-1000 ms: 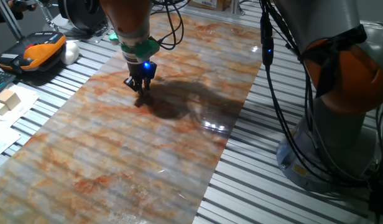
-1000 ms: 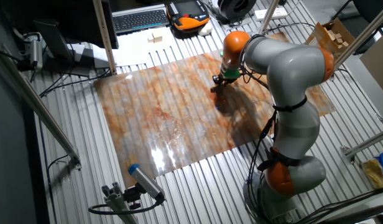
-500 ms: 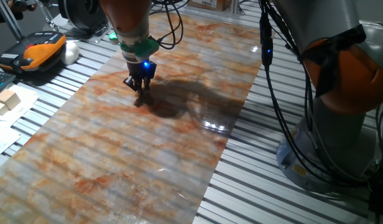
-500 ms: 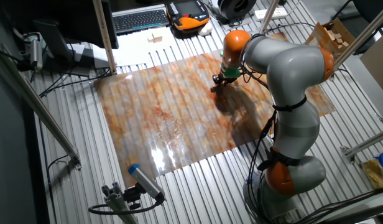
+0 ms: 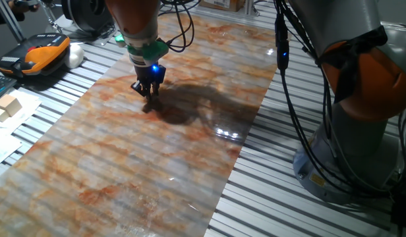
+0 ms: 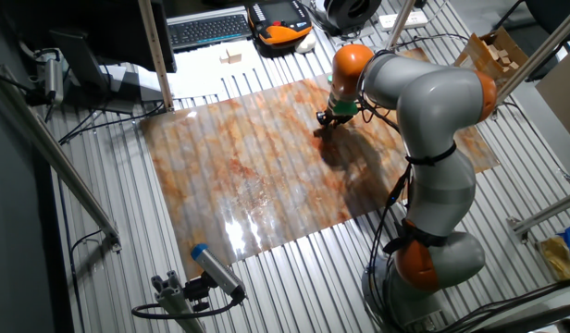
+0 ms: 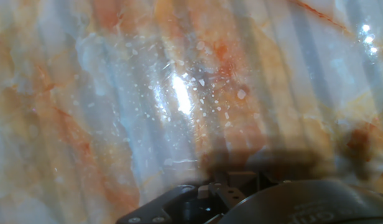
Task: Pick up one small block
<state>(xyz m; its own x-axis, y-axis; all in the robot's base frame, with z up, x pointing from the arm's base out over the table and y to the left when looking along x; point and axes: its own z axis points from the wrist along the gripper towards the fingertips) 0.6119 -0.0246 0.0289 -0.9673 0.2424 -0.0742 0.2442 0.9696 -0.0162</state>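
Hovering low over the worktop (image 5: 190, 164), upper left of frame: pincer (image 5: 147, 92), tips seemingly drawn together, clamped or not impossible to tell. Block not discernible, perhaps hidden beneath. Grasping step likely; next, lifting and checking.

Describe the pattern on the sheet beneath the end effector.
Marbled orange, white and grey veining on the glossy flat sheet, clearest in the hand view.
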